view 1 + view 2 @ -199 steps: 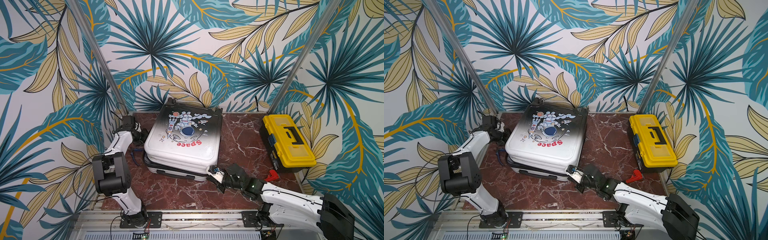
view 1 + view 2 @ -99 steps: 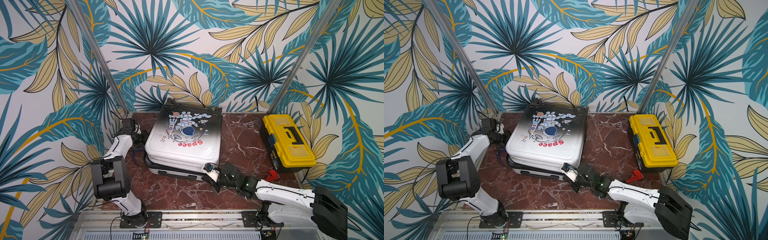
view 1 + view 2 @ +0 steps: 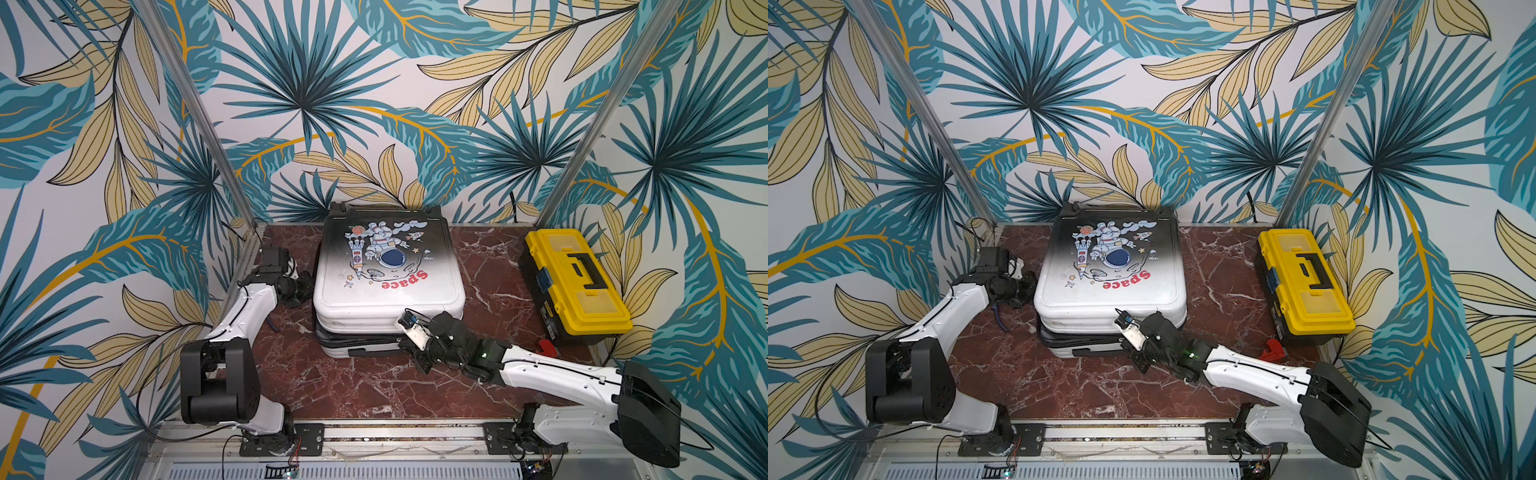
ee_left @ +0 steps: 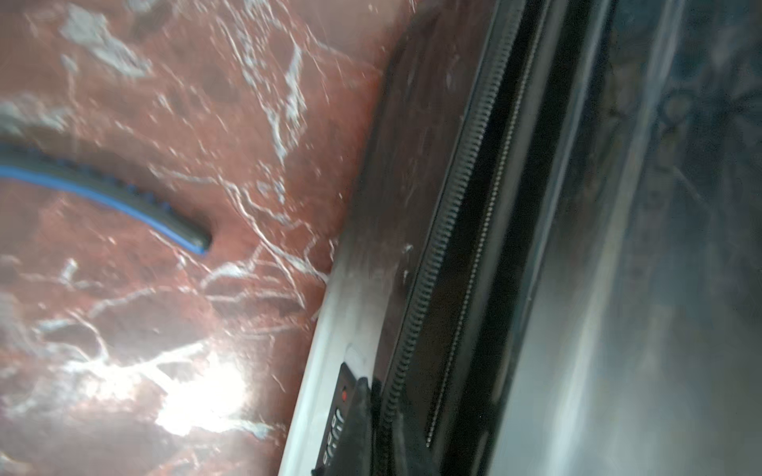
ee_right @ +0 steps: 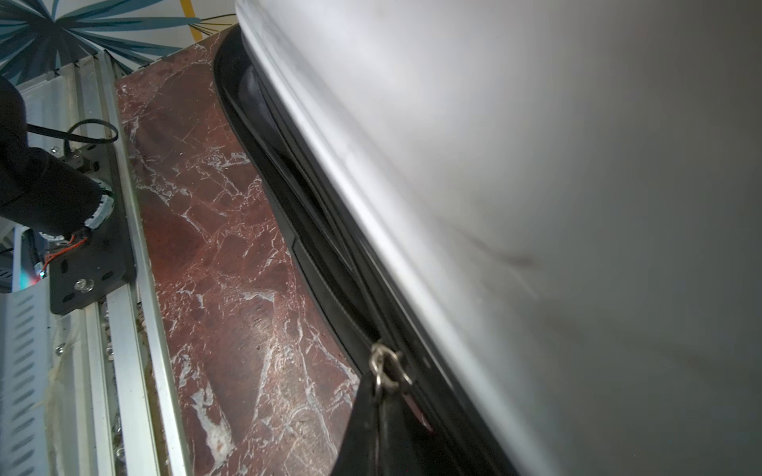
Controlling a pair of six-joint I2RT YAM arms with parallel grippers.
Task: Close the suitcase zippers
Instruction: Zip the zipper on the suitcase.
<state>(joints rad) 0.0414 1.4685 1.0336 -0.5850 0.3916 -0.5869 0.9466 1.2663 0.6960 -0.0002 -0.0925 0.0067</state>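
The suitcase (image 3: 386,266) (image 3: 1108,266) lies flat mid-table, astronaut print up, its top shell sitting slightly off the lower one. The zippers (image 3: 361,338) (image 4: 449,214) form a dark band round the seam, and in the left wrist view the two tooth rows stand apart. My left gripper (image 3: 305,286) (image 4: 381,412) is shut against the seam on the case's left side; anything between its fingers is hidden. At the front seam my right gripper (image 3: 405,345) (image 5: 381,395) is shut on a zipper pull, whose metal ring (image 5: 385,369) shows just past the fingertips.
A yellow toolbox (image 3: 575,282) stands at the right edge with a small red thing (image 3: 544,347) in front of it. A blue-and-black handle (image 4: 123,202) lies on the marble left of the case. Leaf-patterned walls enclose the table; a metal rail (image 3: 374,432) runs along the front.
My right gripper has slid left along the front seam of the suitcase. The left arm has shifted slightly toward the front along the left side. Both grippers stay shut.
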